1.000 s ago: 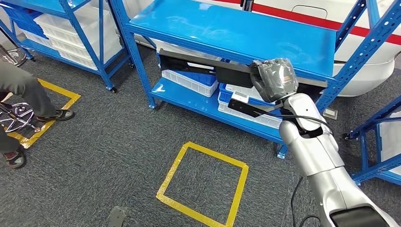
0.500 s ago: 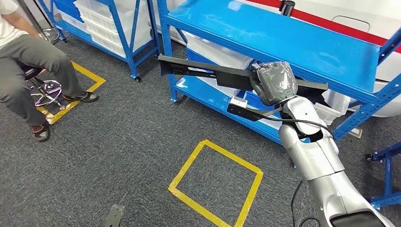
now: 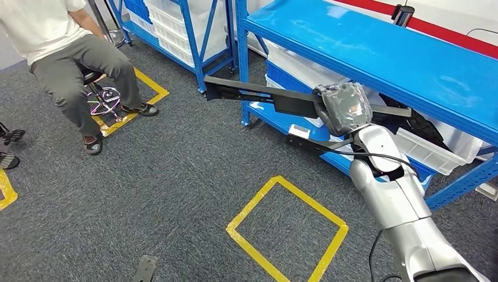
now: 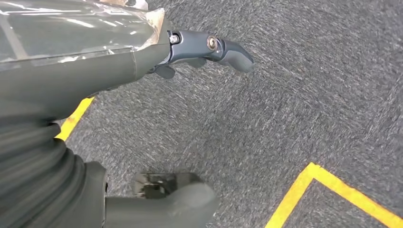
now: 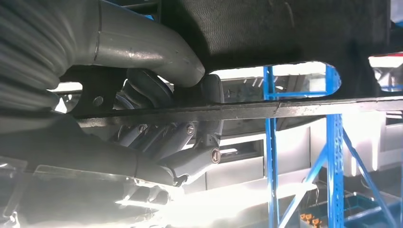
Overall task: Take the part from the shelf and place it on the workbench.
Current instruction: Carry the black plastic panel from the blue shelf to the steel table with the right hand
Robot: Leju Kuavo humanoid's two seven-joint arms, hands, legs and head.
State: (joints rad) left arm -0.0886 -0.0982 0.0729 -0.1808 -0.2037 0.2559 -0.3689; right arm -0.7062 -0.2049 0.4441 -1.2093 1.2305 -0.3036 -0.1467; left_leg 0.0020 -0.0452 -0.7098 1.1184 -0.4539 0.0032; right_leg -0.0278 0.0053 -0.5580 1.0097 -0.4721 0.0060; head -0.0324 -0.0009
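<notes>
Right hand (image 3: 343, 107) grips a long black part (image 3: 261, 94) around its wider mid section, fingers wrapped over it, held off the floor in front of the blue shelf (image 3: 376, 56). Most of the part runs out to the left of the hand, a flat bar ending in a broader end (image 3: 214, 91) level with the shelf's corner post; a thinner strip (image 3: 390, 110) sticks out on the hand's other side, under the shelf's top board. Right wrist view: thumb (image 5: 152, 47) presses against the part's dark body (image 5: 285, 28) and the darker fingers (image 5: 190, 156) curl under its thin edge bar (image 5: 309, 108), so the hold is firm, hand closed round the part. Below the hand a second black strip (image 3: 305, 143) lies along the wrist, near the shelf's lower board; can't tell what it is. White bins (image 3: 431, 153) sit on the lower board behind the forearm. Left hand (image 4: 142, 61) hangs over grey carpet (image 4: 294, 95), fingers (image 4: 223, 47) apart from the thumb (image 4: 166, 209), nothing in it. Yellow tape square (image 3: 288, 229) on the floor down-left of the right arm. A person on a stool (image 3: 76, 59) sits well apart from the part's far end, beside a second blue rack (image 3: 194, 29).
</notes>
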